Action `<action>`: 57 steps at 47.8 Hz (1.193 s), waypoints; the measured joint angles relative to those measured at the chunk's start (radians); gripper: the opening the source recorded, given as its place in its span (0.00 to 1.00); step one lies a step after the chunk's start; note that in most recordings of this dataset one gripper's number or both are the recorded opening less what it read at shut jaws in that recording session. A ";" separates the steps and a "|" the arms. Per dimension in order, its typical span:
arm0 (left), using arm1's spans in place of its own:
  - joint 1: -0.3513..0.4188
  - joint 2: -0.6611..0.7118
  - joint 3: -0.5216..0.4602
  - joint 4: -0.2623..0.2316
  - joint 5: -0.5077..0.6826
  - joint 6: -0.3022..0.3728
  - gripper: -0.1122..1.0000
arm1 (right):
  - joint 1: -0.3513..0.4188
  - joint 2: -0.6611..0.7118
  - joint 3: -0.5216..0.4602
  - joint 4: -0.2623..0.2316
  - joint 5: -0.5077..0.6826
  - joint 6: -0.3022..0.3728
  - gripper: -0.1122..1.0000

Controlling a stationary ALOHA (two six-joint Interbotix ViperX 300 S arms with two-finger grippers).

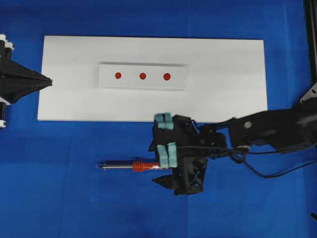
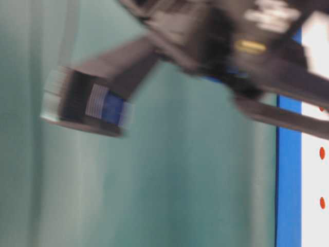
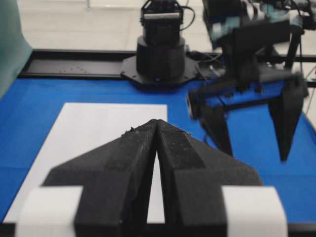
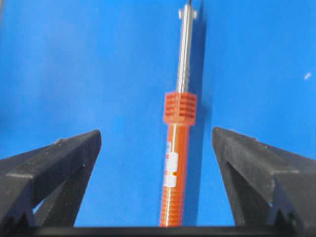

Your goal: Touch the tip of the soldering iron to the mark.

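Lying flat on the blue counter [image 1: 59, 198], near its front edge and clear of the white board [image 1: 223, 99]: the soldering iron [image 1: 141, 166], tip [image 1: 99, 166] toward the left edge. Right tool [image 1: 167, 139] poised over the handle end, fingers [image 4: 59, 158] spread wide apart on either side of the red-orange handle, touching nothing. Left tool [image 1: 48, 81] at the board's left edge, fingers [image 3: 133, 148] pressed together, empty. On the board, a raised white strip [image 1: 143, 87] bearing three red marks [image 1: 142, 76].
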 measured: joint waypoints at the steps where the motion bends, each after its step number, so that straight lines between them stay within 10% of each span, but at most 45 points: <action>1: 0.000 0.002 0.000 0.000 0.000 0.000 0.12 | -0.002 -0.006 0.000 -0.003 0.006 -0.002 0.90; 14: 0.000 0.000 0.000 0.000 0.000 0.000 0.12 | -0.057 -0.023 0.000 -0.061 0.032 -0.002 0.90; 34: 0.000 0.000 0.000 0.002 0.002 0.000 0.12 | -0.359 -0.071 0.000 -0.252 0.086 -0.008 0.90; 57: 0.000 0.000 0.000 0.000 0.002 0.000 0.12 | -0.380 -0.354 0.169 -0.288 0.104 -0.009 0.90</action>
